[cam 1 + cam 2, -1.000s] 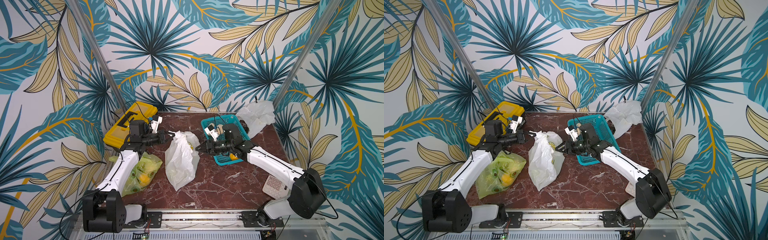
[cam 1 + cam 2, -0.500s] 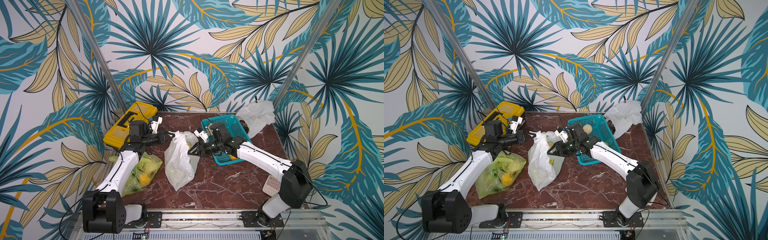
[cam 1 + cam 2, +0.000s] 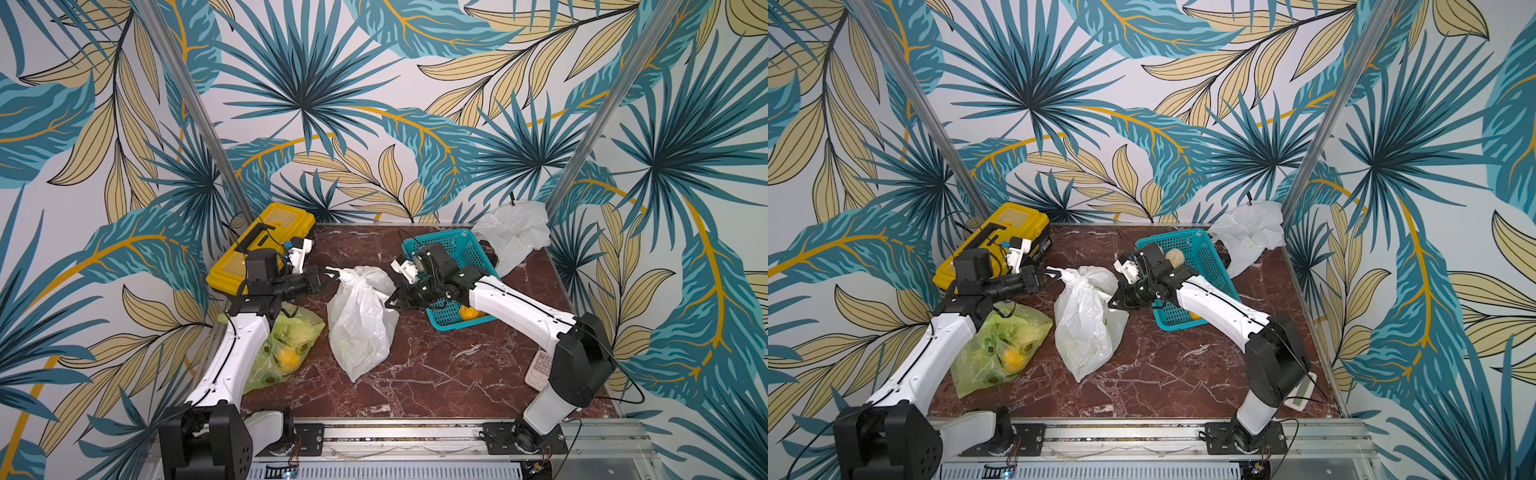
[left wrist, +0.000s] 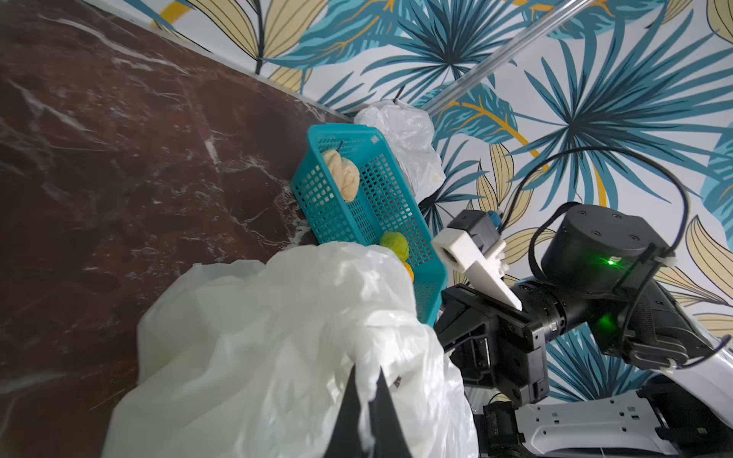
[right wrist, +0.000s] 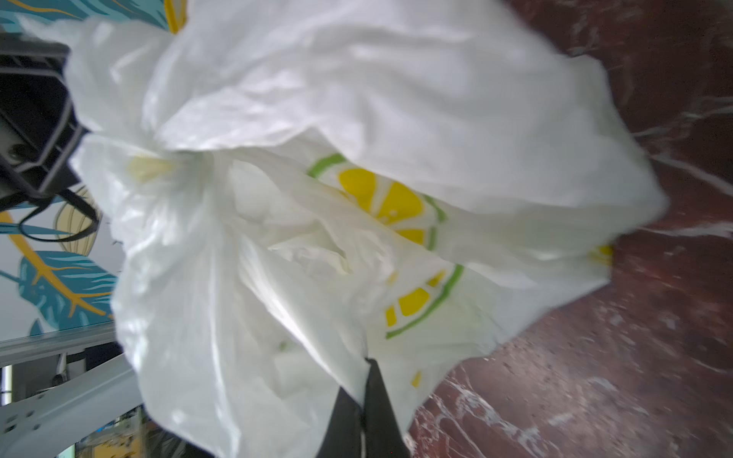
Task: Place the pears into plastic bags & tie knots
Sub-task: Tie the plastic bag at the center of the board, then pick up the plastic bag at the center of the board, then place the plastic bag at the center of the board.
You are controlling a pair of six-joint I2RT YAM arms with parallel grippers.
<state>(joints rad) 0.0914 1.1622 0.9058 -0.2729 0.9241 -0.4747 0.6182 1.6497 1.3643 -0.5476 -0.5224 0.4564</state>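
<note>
The white lemon-print plastic bag stands mid-table, its top bunched. My left gripper is shut on the bag's twisted handle; in the left wrist view a strip of white film sits pinched between its fingers. My right gripper is shut on a fold of the same bag's opposite side, seen in the right wrist view. A lime-green bag holding pears lies under my left arm. A cream pear, a green pear and an orange pear lie in the teal basket.
A yellow toolbox sits at the back left behind my left arm. A plain white bag lies crumpled in the back right corner. A small keypad rests near the right arm's base. Metal posts stand at both back corners.
My right gripper moved down a little beside the white bag and shut on its film. My left gripper kept its hold and barely moved.
</note>
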